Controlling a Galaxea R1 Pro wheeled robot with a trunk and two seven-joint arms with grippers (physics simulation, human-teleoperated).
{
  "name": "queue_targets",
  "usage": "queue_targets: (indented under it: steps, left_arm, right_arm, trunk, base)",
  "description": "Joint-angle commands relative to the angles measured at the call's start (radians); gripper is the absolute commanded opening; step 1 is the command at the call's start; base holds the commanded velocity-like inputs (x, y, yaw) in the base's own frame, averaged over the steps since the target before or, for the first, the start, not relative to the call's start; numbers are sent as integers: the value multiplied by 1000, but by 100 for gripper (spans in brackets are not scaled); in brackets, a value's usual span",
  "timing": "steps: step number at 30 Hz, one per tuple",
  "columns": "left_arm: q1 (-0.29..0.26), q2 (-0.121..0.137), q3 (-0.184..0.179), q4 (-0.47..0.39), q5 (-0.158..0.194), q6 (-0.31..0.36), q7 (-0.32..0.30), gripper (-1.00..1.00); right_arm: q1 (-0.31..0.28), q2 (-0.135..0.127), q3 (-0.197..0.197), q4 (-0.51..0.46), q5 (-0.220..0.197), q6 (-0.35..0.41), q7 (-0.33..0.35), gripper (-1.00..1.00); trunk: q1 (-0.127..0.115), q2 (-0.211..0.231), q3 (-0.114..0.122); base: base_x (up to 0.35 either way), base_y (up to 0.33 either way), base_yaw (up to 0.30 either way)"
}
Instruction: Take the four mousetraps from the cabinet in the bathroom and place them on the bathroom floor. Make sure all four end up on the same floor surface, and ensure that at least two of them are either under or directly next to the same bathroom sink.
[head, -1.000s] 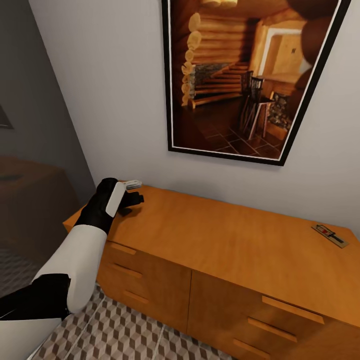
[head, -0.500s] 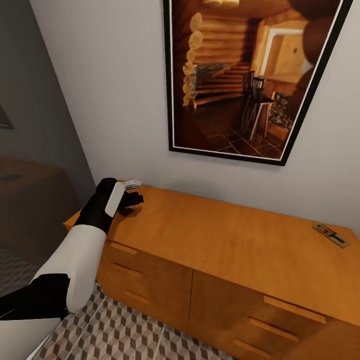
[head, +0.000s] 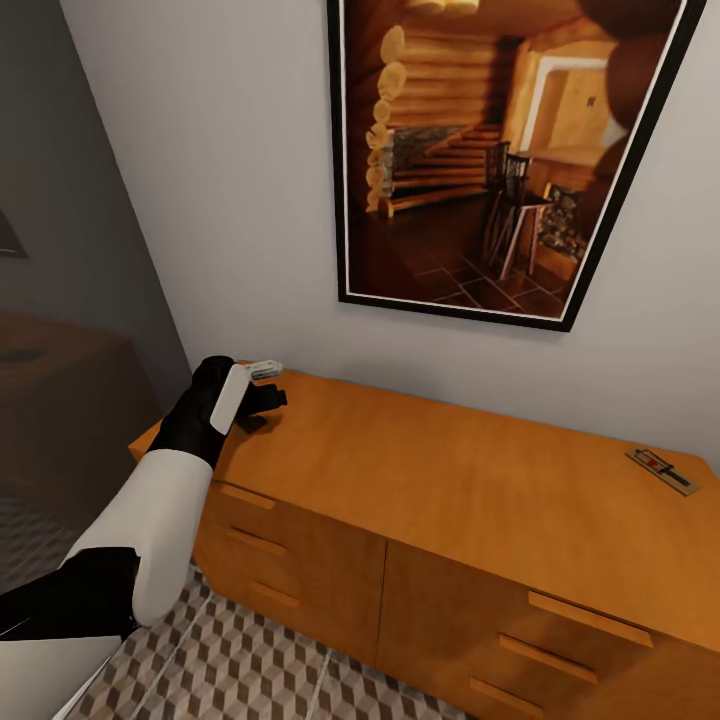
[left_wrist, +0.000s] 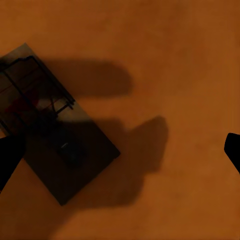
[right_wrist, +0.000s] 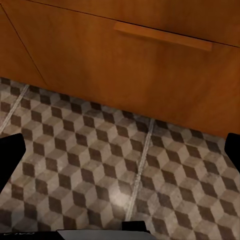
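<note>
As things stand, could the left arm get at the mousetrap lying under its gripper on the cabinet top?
Probably yes. The left gripper hangs open over the cabinet, and the mousetrap lies flat beside one fingertip, off-centre, with nothing in between; a small sideways shift should centre it.

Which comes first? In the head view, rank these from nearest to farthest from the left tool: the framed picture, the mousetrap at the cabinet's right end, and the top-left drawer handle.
From the left tool:
1. Top-left drawer handle, just below it on the cabinet front.
2. Framed picture, on the wall above and to the right.
3. Mousetrap, at the cabinet top's far right end.
</note>
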Motion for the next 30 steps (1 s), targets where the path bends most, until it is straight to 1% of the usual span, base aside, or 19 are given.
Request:
queue_targets:
  steps: [1, 30]
  left_arm:
    - [-1, -1, 3, -1, 11, 2, 9, 100]
    - [-1, -2, 4, 1, 9, -2, 19, 100]
  right_arm:
    - [-1, 0, 9, 0, -9, -2, -3, 100]
    - [-1, 0, 9, 0, -9, -2, -2, 100]
  trunk:
    - [0, -1, -1]
    - [0, -1, -1]
  base:
    - [0, 0, 0]
    - [0, 0, 0]
